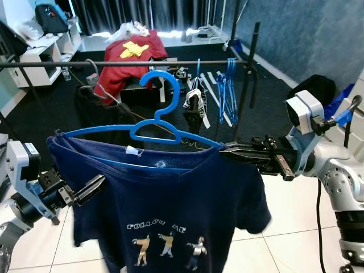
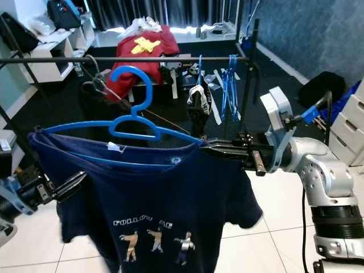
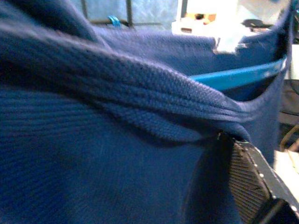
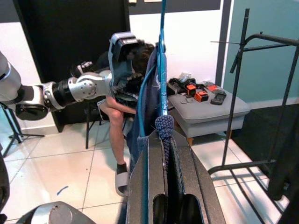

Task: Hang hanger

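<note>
A blue hanger (image 1: pixel 149 127) carrying a dark navy T-shirt (image 1: pixel 170 210) is held up between the two arms, in front of and below a black clothes rail (image 1: pixel 114 63). Its hook (image 1: pixel 161 91) reaches up to about the level of the rail's bar but is not on it.

The right gripper (image 1: pixel 223 150) has its black fingers clamped narrowly on the right end of the hanger, pinching the blue arm and the shirt's shoulder seam together; the right wrist view shows the fabric and blue edge squeezed between the fingers (image 4: pixel 182 168).

The left gripper (image 1: pixel 98 183) is at the shirt's left shoulder, below the hanger's left end. Its fingertips are in front of the navy cloth, and I cannot tell how wide they stand.

More blue hangers (image 1: pixel 226 85) hang near the right end of the rail. Behind it, a red garment (image 1: pixel 128 57) lies draped.
</note>
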Robot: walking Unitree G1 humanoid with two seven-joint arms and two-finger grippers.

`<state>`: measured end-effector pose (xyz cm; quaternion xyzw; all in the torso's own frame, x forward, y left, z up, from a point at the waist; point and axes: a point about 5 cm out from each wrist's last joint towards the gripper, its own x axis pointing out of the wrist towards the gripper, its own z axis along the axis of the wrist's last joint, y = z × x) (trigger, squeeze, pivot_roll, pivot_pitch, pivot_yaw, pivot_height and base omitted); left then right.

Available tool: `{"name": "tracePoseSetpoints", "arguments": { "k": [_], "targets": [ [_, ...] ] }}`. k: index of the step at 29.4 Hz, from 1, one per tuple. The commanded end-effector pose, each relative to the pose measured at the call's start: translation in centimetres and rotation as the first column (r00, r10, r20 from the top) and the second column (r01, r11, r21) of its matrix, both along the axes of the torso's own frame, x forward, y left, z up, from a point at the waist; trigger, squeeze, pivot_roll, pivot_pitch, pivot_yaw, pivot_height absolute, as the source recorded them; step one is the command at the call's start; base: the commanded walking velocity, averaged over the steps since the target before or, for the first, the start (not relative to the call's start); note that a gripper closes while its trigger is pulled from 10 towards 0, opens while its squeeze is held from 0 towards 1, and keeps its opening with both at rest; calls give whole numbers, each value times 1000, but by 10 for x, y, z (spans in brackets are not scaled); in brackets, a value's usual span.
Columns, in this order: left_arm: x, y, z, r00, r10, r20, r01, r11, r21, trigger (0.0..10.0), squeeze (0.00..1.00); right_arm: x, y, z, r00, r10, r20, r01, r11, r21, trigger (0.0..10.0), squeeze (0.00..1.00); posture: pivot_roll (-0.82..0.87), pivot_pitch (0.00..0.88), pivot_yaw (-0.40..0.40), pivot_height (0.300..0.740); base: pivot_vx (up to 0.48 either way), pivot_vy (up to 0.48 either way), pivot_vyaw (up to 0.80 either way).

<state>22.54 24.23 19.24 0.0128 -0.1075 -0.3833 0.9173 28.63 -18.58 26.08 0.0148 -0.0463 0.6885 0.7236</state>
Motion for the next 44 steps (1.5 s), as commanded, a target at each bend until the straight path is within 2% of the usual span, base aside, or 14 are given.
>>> {"name": "tracePoseSetpoints", "arguments": {
  "k": [1, 8, 14, 17, 18, 20, 25, 26, 28, 29, 32, 33, 36, 44],
  "targets": [
    [0, -4, -4, 999, -35, -41, 37, 998, 54, 0, 0, -3, 3, 12, 999, 26, 38, -28, 999, 35, 0, 0, -62, 0, -1, 740, 0, 0, 0],
    [12, -2, -16, 995, 82, -60, -75, 990, 121, 0, 0, -7, -1, 24, 997, 33, 69, -39, 996, 81, 0, 0, -69, 0, 8, 740, 0, 0, 0],
    [31, 45, -10, 894, 446, 49, -444, 863, 240, 0, 0, -9, -6, 20, 998, 4, 58, -7, 999, 54, 0, 0, -74, 0, 11, 740, 0, 0, 0],
    [33, 53, -6, 866, 494, 69, -495, 834, 244, 0, 0, -9, -7, 19, 998, -3, 55, 1, 999, 48, 0, 0, -74, 0, 11, 740, 0, 0, 0],
    [33, 66, 0, 822, 561, 98, -566, 785, 251, 0, 0, -7, -9, 15, 999, -30, 45, 29, 999, 16, 0, 0, -74, 0, 10, 740, 0, 0, 0],
    [31, 76, 5, 788, 603, 120, -612, 750, 250, 0, 0, -5, -11, 10, 997, -62, 36, 63, 998, -31, 0, 0, -72, 0, 9, 740, 0, 0, 0],
    [30, 85, 11, 756, 638, 143, -651, 715, 254, 157, 0, -2, -14, 4, 995, -99, 26, 101, 991, -91, 0, 0, -69, 0, 8, 740, 0, 0, 0],
    [29, 89, 16, 739, 653, 166, -671, 693, 263, 1255, 0, 0, -16, -4, 992, -128, 14, 128, 980, -155, 0, 0, -68, 0, 7, 740, 0, 0, 0],
    [30, 87, 19, 737, 650, 185, -674, 687, 272, 1765, 0, 0, -16, -11, 990, -142, 1, 139, 967, -212, 0, 0, -68, 0, 6, 740, 0, 0, 0],
    [32, 85, 20, 738, 643, 204, -673, 684, 281, 3765, 0, 0, -16, -17, 989, -150, -9, 143, 957, -252, 0, 0, -67, 0, 5, 740, 0, 0, 0],
    [33, 81, 20, 746, 630, 216, -665, 689, 289, 3765, 0, 0, -15, -20, 988, -151, -17, 141, 951, -274, 0, 0, -67, 0, 4, 740, 0, 0, 0],
    [36, 74, 20, 760, 609, 229, -650, 700, 295, 9176, 0, -1, -14, -22, 989, -144, -24, 132, 950, -283, 0, 0, -66, 0, 4, 740, 0, 0, 0],
    [41, 64, 19, 769, 590, 244, -639, 707, 302, 10000, 0, -3, -11, -23, 992, -123, -34, 109, 953, -281, 0, 0, -66, 0, 6, 740, 0, 0, 0],
    [54, 50, 10, 764, 589, 262, -644, 678, 353, 10000, 0, -14, 0, -29, 997, -11, -77, -13, 954, -301, 0, 0, -75, 0, 7, 740, 0, 0, 0]
  ]
}}
